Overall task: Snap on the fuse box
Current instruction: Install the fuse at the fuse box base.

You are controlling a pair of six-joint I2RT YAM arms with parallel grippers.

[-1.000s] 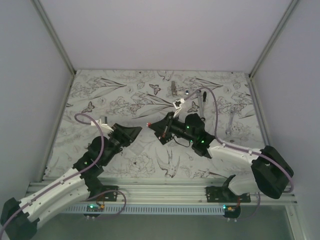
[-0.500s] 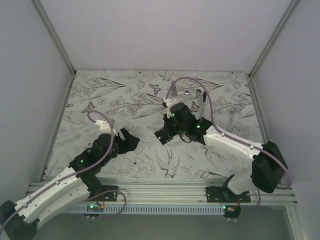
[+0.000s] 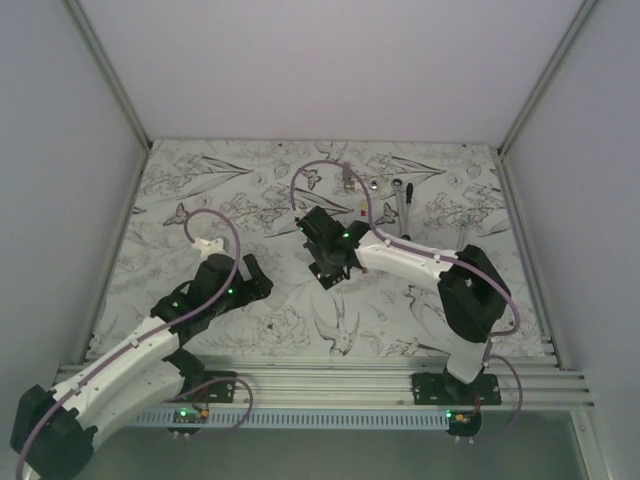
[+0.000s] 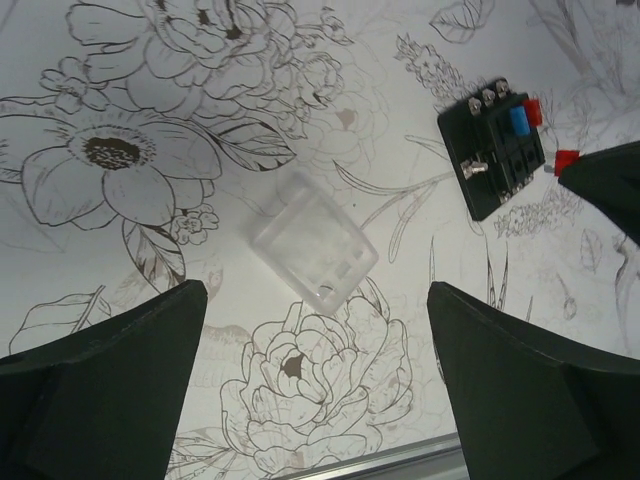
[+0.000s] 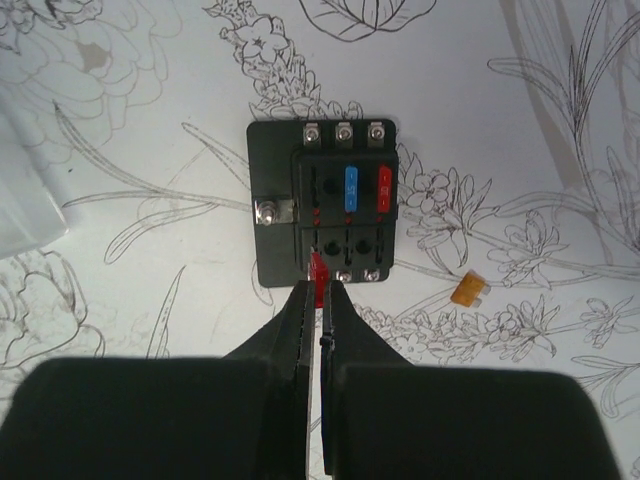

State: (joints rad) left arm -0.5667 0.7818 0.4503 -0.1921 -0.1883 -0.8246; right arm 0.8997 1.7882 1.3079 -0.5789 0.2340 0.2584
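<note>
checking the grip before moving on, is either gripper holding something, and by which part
Right gripper pinches a tiny red plastic fuse by its near end; left gripper is open, holding nothing.

Table (image 3: 200, 190), surfaced with a white sheet printed with line-drawn flowers, birds and butterflies. Lying directly on it: a black fuse box (image 5: 322, 215), slots upward, with one blue and one red fuse seated; a clear plastic cover (image 4: 313, 252), apart from the box; a loose amber fuse (image 5: 467, 290) near the box's corner; a silver ratchet wrench (image 3: 401, 205) toward the far edge.
</note>
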